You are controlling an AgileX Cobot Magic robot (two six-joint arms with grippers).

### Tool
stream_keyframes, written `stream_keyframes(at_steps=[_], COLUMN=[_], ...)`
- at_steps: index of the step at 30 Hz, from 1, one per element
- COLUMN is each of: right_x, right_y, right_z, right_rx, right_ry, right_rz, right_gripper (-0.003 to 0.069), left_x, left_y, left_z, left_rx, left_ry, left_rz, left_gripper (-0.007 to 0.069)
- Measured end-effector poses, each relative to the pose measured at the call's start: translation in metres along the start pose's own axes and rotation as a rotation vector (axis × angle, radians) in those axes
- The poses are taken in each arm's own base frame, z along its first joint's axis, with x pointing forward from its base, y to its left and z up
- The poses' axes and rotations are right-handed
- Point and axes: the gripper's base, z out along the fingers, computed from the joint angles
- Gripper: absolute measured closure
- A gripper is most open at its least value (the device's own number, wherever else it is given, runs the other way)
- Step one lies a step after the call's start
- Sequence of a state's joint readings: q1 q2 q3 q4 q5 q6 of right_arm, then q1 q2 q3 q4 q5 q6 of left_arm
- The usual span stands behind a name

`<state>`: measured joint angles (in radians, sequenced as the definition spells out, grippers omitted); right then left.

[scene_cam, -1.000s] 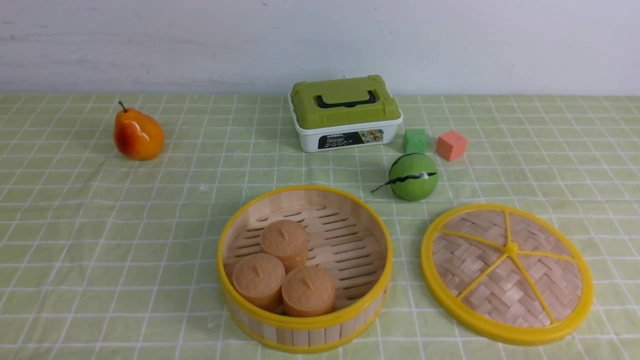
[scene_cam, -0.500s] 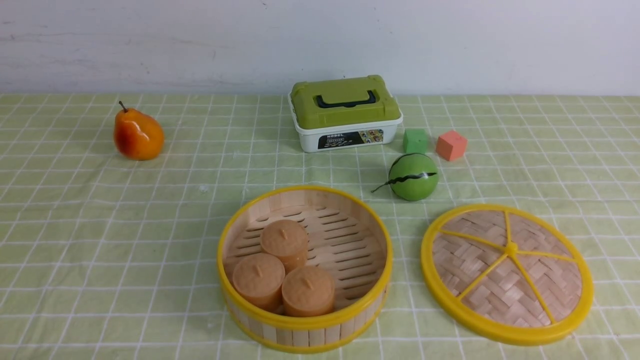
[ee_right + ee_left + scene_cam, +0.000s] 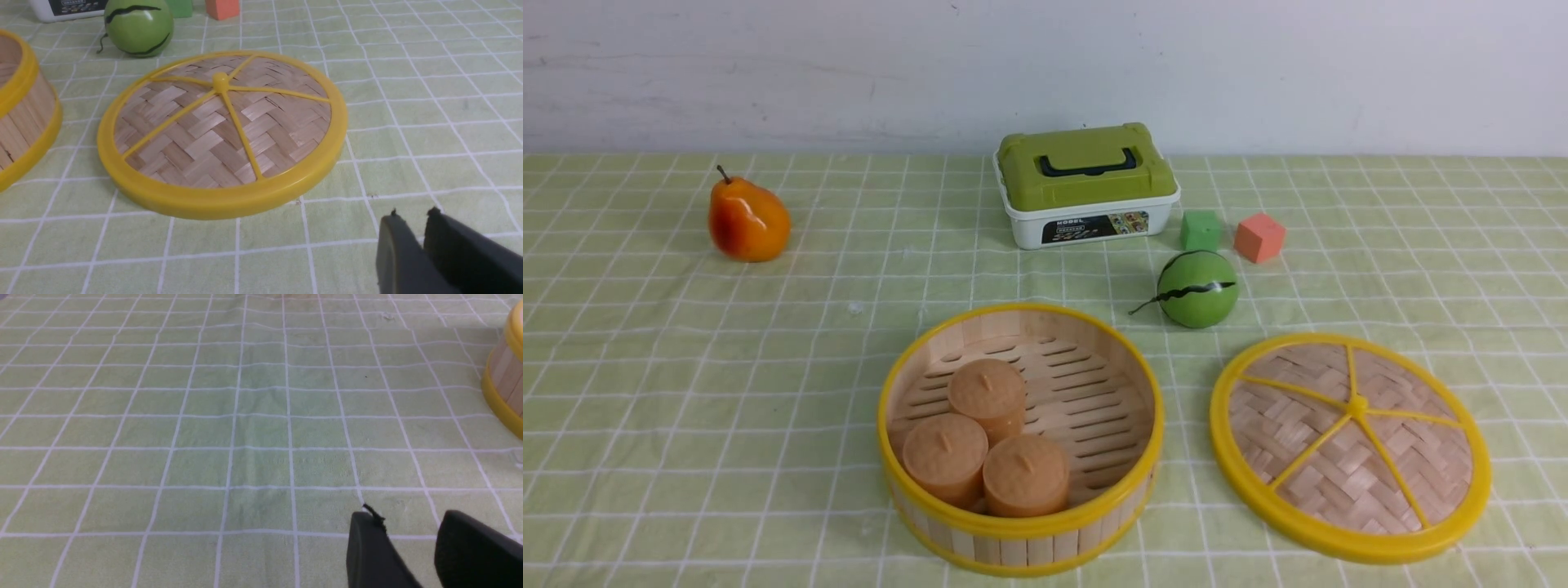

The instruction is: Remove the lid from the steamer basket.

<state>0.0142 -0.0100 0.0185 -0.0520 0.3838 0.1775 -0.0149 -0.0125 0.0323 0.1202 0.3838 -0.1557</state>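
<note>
Lying flat on the surface (image 3: 686, 392), woven face and knob up, the lid (image 3: 1350, 447) sits just to the right of the steamer basket (image 3: 1021, 523), apart from it; being round, it has no long axis. The basket stands upright and uncovered, three tan buns (image 3: 984, 445) inside. The right pincer (image 3: 416, 222) hangs low near the lid's rim, touching nothing, jaws a narrow slit apart. The left pincer (image 3: 408, 522) hovers over bare cloth, jaws slightly parted, empty.
</note>
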Motion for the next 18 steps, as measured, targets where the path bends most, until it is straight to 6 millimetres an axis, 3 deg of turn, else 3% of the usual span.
stream_keyframes(at_steps=[18], right_x=[0.0000], right_y=[0.0000], right_z=[0.0000], right_rx=[0.000], right_ry=[0.000], right_rz=[0.001], right_gripper=[0.0559], left_x=[0.0000], left_y=[0.0000], left_z=[0.0000], left_rx=[0.000], left_ry=[0.000], left_rz=[0.000], left_gripper=[0.0386])
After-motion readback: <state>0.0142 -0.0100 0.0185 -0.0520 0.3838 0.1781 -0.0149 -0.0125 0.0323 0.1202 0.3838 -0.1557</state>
